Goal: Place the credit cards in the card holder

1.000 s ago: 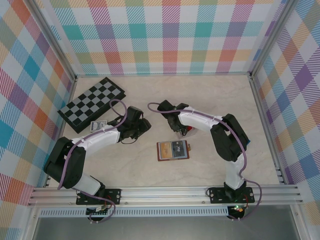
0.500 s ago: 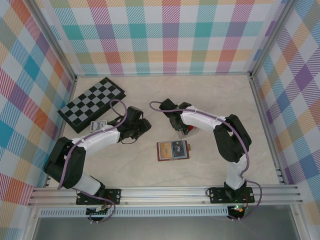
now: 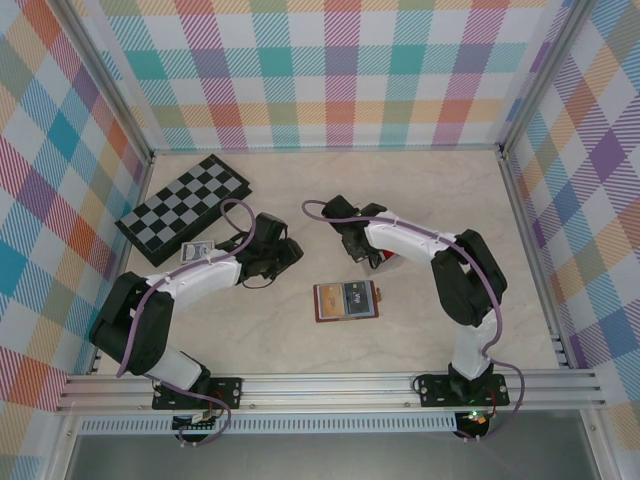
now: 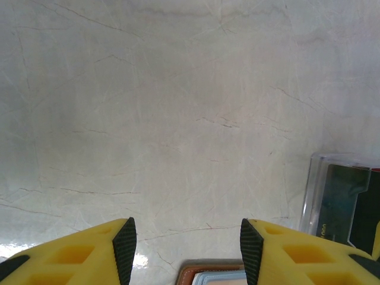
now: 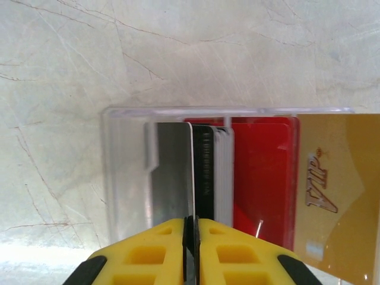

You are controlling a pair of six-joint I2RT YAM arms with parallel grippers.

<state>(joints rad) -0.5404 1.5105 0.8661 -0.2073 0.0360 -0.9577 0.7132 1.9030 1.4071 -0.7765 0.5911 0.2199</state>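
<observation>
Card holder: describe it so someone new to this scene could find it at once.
On the pale marble-look table, look at the middle of the near half. The card holder lies flat there: a reddish-brown leather rectangle with a pale card showing inside, unlike the clear plastic tray of cards just beyond it or the chessboard far left.

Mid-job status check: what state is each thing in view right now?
left gripper: open, nothing between its fingers.
right gripper: shut on a dark card, apparently by its edge.
card holder: lying open, a card showing inside.
clear tray: holding the remaining credit cards, side by side.
chessboard: lying flat on the table.
</observation>
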